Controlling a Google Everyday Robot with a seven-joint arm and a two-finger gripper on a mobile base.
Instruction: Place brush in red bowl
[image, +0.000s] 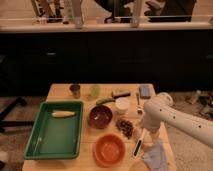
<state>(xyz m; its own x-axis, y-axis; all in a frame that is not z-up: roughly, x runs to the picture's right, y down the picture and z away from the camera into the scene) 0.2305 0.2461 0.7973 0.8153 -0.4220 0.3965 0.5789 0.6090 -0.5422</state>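
The brush (138, 144) lies slanted on the wooden table (60, 91), just right of the red bowl (109, 149), its dark end toward the front edge. The red bowl is wide, orange-red and empty, at the front middle of the table. My white arm reaches in from the right. My gripper (148, 132) points down right above the brush's upper end, and the arm hides where they meet.
A green tray (47, 142) with a corn cob (63, 114) fills the left. A maroon bowl (100, 116), grapes (125, 127), white cup (122, 105), fork (138, 102), scrub brush (120, 93), blue sponge (145, 91), green cup (95, 90) and metal cup (75, 90) stand behind. A bluish cloth (156, 156) lies front right.
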